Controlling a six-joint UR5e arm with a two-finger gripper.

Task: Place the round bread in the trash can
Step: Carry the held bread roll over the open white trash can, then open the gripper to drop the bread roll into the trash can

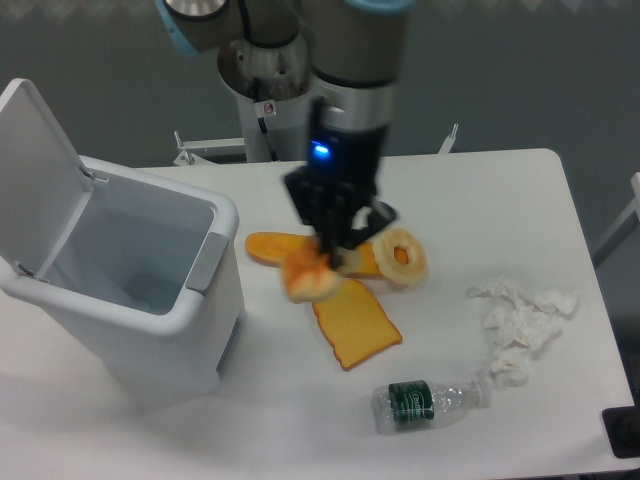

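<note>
Gripper (325, 262) closed on the round bread (308, 279) — blurred, apparently well above the table (500, 190), toast slice (355, 322) beside it, trash can (135, 290) at left — lid raised.

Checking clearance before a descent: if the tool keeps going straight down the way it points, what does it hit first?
The tool points down, shut on the round bread. Straight below lies the toast slice, or bare table beside its upper edge; depth is unclear from this one view. The trash can sits off to the side.
</note>
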